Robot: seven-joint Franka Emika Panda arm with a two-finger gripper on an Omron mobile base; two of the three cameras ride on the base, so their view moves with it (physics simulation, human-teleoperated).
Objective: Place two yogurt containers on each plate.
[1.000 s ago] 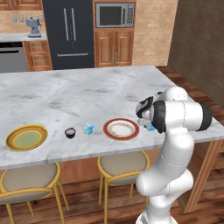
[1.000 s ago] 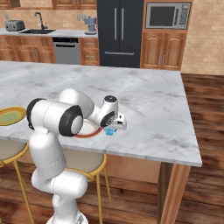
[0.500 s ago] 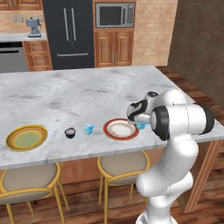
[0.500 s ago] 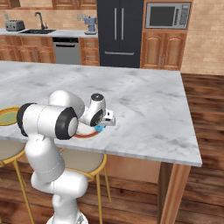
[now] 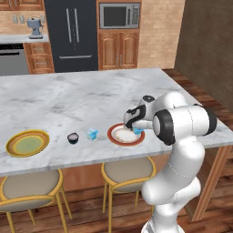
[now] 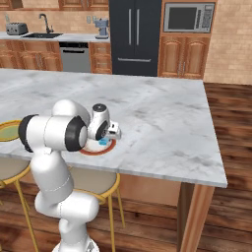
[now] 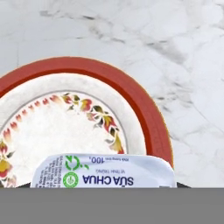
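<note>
Two round plates are set along the near edge of a grey marble counter: a golden-yellow-rimmed plate with a pale green centre (image 5: 27,143) at the far left, and a red-orange-rimmed plate with a white, floral-bordered centre (image 5: 121,136) well to its right. Between them, a dark round yogurt cup with a whitish top (image 5: 73,138) and a pale-blue-and-white boxy yogurt tub (image 5: 92,134) are placed side by side. Another blue-and-white tub (image 7: 105,173), label up, is seen above the red-rimmed plate's right edge.

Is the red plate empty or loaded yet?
Empty: the red plate is bare; the tool holds a yogurt tub over it.
</note>
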